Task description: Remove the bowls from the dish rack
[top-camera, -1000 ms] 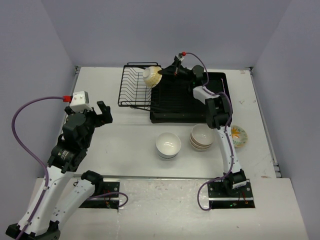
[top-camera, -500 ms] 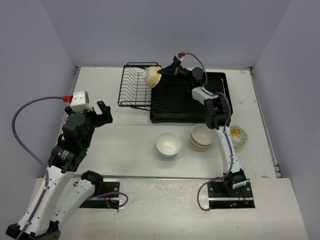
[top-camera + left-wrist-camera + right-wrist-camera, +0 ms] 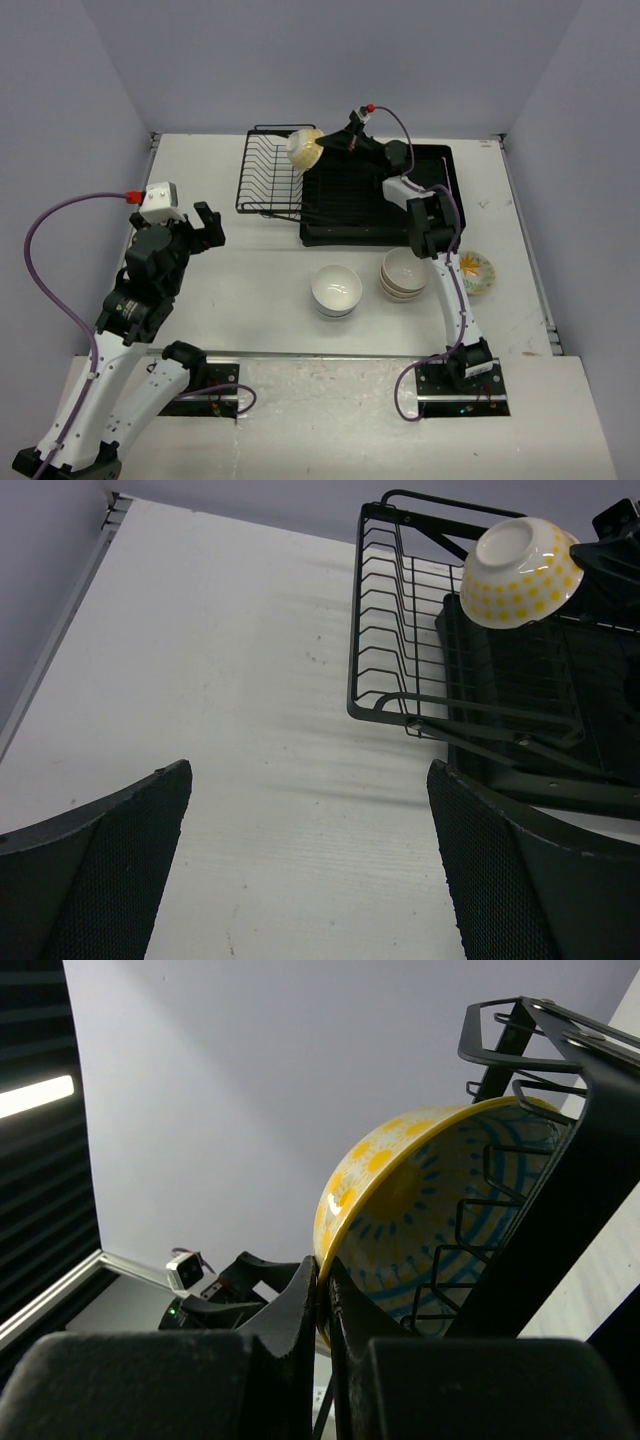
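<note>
A yellow patterned bowl (image 3: 304, 149) hangs tilted over the wire part of the black dish rack (image 3: 265, 180), lifted a little above it. My right gripper (image 3: 322, 145) is shut on its rim, one finger inside and one outside (image 3: 327, 1282). The left wrist view shows the same bowl (image 3: 523, 567) at the top right, above the rack (image 3: 400, 650). My left gripper (image 3: 205, 224) stands open over bare table at the left, far from the rack, with nothing between its pads (image 3: 130, 860).
The rack's black drain tray (image 3: 360, 205) lies right of the wire basket. In front of it stand a white bowl (image 3: 336, 289), a stack of cream bowls (image 3: 403, 274) and a flowered plate (image 3: 477, 270) at the right.
The right gripper has raised the yellow bowl slightly above the rack. The left arm has not moved.
</note>
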`<state>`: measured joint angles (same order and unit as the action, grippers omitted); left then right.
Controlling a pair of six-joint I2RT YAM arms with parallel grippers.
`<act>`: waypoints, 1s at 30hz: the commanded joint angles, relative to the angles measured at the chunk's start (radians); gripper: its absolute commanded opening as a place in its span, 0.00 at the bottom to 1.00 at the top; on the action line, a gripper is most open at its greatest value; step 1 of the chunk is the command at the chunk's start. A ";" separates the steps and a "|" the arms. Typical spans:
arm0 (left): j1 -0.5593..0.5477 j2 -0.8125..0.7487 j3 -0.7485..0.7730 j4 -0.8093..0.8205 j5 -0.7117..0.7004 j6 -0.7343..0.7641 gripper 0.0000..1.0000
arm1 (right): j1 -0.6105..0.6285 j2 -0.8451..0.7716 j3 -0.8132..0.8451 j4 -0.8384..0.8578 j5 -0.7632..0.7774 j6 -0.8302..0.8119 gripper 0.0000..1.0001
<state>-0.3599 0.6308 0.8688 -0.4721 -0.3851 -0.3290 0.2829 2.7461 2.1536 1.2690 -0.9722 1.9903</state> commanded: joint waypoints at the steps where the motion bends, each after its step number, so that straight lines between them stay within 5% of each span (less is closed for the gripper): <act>1: 0.010 -0.005 -0.008 0.046 0.008 0.019 1.00 | 0.019 -0.086 0.002 0.147 0.073 0.163 0.00; 18: 0.010 -0.009 -0.011 0.044 0.005 0.022 1.00 | 0.027 -0.180 0.011 0.237 0.115 0.240 0.00; 30: 0.012 -0.016 -0.011 0.038 -0.014 0.021 1.00 | 0.004 -0.356 -0.159 0.271 0.066 0.205 0.00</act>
<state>-0.3592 0.6250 0.8631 -0.4725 -0.3862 -0.3286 0.2981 2.5149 2.0315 1.2778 -0.9089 1.9900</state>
